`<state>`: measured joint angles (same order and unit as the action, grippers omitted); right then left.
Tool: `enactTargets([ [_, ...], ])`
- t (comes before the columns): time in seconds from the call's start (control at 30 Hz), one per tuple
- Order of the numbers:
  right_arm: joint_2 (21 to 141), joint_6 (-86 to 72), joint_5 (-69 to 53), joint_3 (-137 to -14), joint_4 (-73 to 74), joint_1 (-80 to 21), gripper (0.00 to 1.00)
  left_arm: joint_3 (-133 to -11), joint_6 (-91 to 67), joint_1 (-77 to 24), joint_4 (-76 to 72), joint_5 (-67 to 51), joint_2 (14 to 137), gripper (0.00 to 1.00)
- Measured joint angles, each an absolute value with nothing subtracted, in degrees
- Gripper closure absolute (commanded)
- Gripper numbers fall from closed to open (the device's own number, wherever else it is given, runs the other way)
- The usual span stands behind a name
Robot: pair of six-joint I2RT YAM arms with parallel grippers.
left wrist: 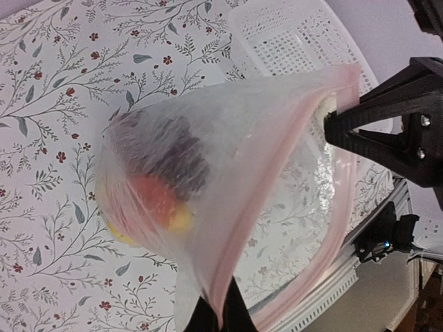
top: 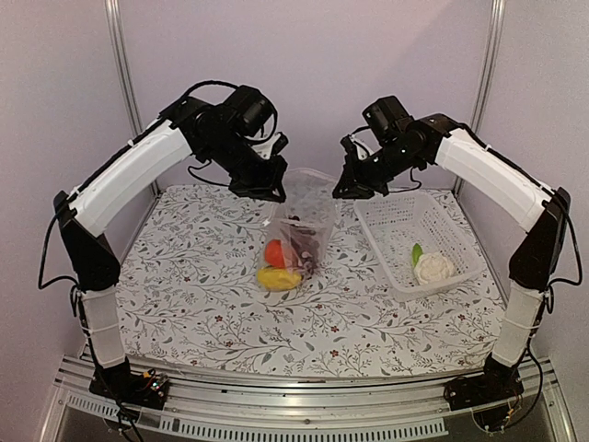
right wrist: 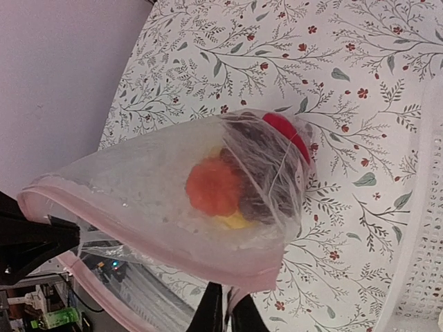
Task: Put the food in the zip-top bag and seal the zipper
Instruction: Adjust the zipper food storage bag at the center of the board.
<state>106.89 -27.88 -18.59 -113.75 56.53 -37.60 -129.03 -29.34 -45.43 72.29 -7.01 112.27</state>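
Now: left gripper (top: 269,189) clamped on zip-top bag (top: 299,226) corner; bag hung between both arms, food (top: 281,262) seen inside; other corner pinched by right gripper (top: 354,189). At right, cauliflower (top: 434,269) lying in basket (top: 405,221). Risk: cauliflower sealed out if mouth closed now; bag dropped if either pinch slackened.

Soft, even light falls from above, leaving only faint shadows on the counter (top: 202,304). Both wrist views are slightly blurred. The bag (left wrist: 228,173) looks milky up close with small glints, and the picture edges bend mildly.
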Motion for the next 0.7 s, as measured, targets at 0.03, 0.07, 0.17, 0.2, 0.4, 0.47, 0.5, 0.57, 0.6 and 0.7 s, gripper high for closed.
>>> enactTargets([
  [0.03, 107.46, -27.59, -18.57, -114.37, 56.69, -37.60, 1.00, -129.32, -29.34, -45.43, 72.27, -6.72, 112.27, 1.00],
  [0.07, 108.29, -27.59, -18.55, -115.46, 56.99, -37.60, 1.00, -129.64, -29.36, -45.43, 72.29, -6.33, 112.27, 1.00],
  [0.17, 110.76, -27.77, -18.50, -120.20, 57.43, -37.60, 1.00, -130.82, -29.43, -45.43, 72.23, -5.04, 112.27, 1.00],
  [0.2, 111.13, -27.88, -18.33, -121.58, 57.43, -37.60, 1.00, -131.02, -29.43, -45.43, 72.03, -4.80, 112.25, 1.00],
  [0.4, 111.18, -27.99, -17.74, -124.51, 57.10, -37.60, 1.00, -129.67, -29.61, -45.43, 70.67, -4.21, 112.07, 0.87],
  [0.47, 111.18, -27.81, -17.76, -123.59, 56.88, -37.60, 1.00, -128.79, -29.82, -45.43, 70.91, -4.19, 112.12, 0.80],
  [0.5, 111.07, -27.81, -17.82, -122.45, 56.62, -37.60, 1.00, -128.70, -29.93, -45.43, 71.11, -4.05, 112.14, 0.79],
  [0.57, 111.02, -27.83, -17.89, -120.16, 55.96, -37.60, 1.00, -128.70, -30.28, -45.43, 71.24, -4.03, 112.14, 0.78],
  [0.6, 111.02, -27.88, -17.87, -119.02, 55.88, -37.60, 1.00, -128.75, -30.30, -45.43, 71.24, -3.97, 112.14, 0.78],
  [0.7, 111.02, -27.90, -17.89, -117.84, 55.96, -37.60, 0.98, -129.08, -30.33, -45.43, 71.31, -3.53, 112.18, 0.75],
])
